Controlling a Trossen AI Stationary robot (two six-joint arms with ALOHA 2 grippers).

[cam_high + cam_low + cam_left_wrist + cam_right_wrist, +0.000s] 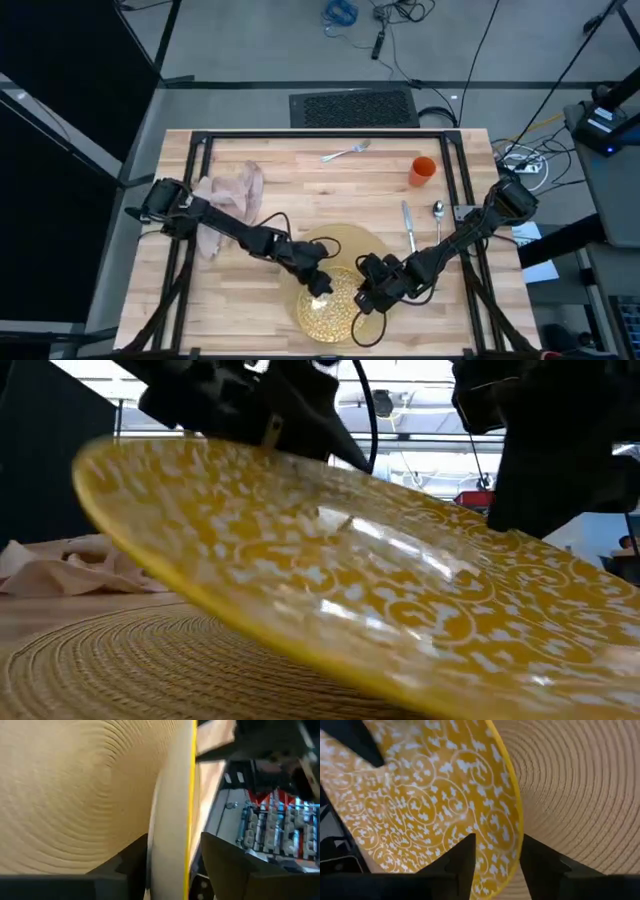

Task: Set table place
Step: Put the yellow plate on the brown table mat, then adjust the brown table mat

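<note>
The yellow patterned plate [325, 310] hangs tilted over the near part of the round tan placemat [352, 243], which lies flat on the table [300, 170]. In the low view the plate [330, 570] slopes clear above the placemat [130, 660]. My left gripper [317, 283] is shut on the plate's far rim. My right gripper [366, 296] is shut on its right rim. The beige napkin [235, 190] lies crumpled at the far left. The fork [346, 152], orange cup [422, 171], knife [407, 226] and spoon [438, 211] rest on the table farther back. My left gripper pinches the plate's rim [189, 820] between its two fingers, one on the pale underside and one on the yellow top. It comes in from the table's left. The plate is lifted and tilted above the placemat. My right gripper has the plate's rim [516, 837] between its two fingers, one finger [462, 862] over the patterned top and the other toward the placemat side. It comes in from the table's right. The plate sits tilted in the hold.
A black metal frame [330, 133] rings the tabletop. Bare wood lies open at the near left [200, 310] and the near right [440, 320]. Cables and a floor grille lie beyond the far edge.
</note>
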